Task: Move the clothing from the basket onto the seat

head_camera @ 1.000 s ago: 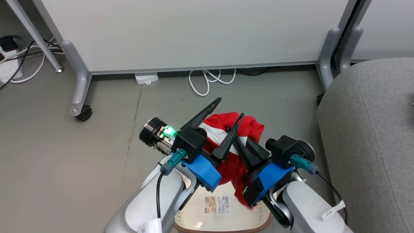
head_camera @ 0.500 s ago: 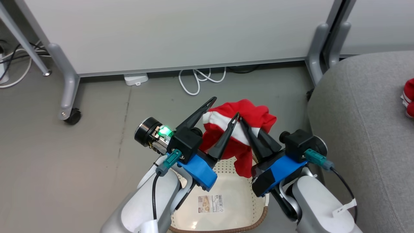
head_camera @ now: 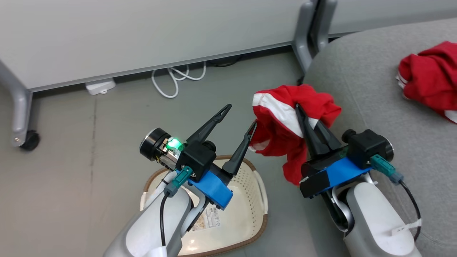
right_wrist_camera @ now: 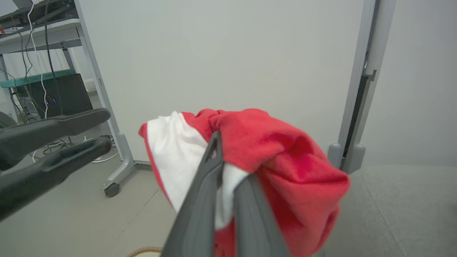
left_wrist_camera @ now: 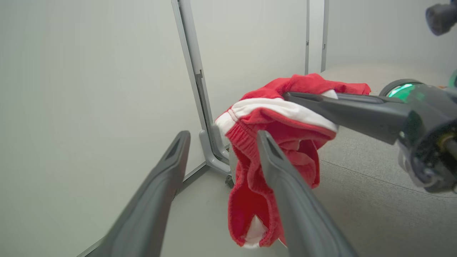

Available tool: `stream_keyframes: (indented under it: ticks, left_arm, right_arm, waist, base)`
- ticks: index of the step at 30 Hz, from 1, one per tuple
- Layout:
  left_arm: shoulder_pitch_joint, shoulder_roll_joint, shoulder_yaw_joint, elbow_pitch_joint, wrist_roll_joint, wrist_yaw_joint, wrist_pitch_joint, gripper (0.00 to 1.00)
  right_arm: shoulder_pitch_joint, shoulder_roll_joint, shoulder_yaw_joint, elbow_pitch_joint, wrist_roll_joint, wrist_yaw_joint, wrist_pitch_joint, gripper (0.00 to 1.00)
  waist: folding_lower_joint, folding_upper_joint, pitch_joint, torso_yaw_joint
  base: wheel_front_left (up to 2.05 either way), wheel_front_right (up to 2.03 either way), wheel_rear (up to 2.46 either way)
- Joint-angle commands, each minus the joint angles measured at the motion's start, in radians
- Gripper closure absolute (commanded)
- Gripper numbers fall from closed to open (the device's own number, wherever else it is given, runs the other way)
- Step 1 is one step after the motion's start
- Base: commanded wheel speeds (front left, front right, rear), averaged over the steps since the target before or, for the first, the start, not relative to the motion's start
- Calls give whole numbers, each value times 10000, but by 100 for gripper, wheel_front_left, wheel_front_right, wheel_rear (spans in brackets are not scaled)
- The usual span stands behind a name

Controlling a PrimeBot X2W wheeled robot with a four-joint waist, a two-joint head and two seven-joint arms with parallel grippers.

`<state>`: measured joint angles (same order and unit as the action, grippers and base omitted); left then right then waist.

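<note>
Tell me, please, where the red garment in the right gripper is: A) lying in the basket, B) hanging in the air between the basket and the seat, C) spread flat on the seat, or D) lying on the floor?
B: the right gripper is shut on the red garment, which dangles beside the seat, lifted clear of the basket.
</note>
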<state>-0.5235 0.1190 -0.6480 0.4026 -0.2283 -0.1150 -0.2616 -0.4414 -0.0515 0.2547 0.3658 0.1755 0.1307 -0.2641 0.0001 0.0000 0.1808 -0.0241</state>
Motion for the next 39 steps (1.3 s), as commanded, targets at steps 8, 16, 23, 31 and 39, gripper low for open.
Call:
stream_keyframes:
  ticks: [8, 16, 23, 31, 39]
  left_arm:
    - [159, 69, 25, -99, 95, 39, -49, 0]
    - [145, 65, -72, -61, 146, 20, -51, 0]
    - [118, 57, -117, -30, 169, -16, -49, 0]
    - [-61, 132, -86, -116, 203, -40, -49, 0]
    - [-644, 192, -133, -235, 408, -49, -45, 0]
  right_arm:
    - [922, -132, -1128, -1032, -223, 1, -4, 100]
    - [1547, -129, -1519, -1590, -315, 1, -4, 100]
    - [1737, -102, -1663, -1752, -336, 1, -4, 100]
    - [851, -65, -1734, -1939, -409, 1, -4, 100]
    - [-2060, -526, -2507, -1888, -481, 1, -4, 100]
  waist:
    - [-1, 0, 150, -1422]
    - [-1, 0, 233, -1994]
    - [-1, 0, 260, -2071]
    - [-1, 0, 513, -1938]
    - [-1, 0, 1723, -1655]
  base:
    - [0, 0, 0]
    - [0, 0, 0]
    - [0, 0, 0]
    - [0, 0, 0]
    - [0, 0, 0]
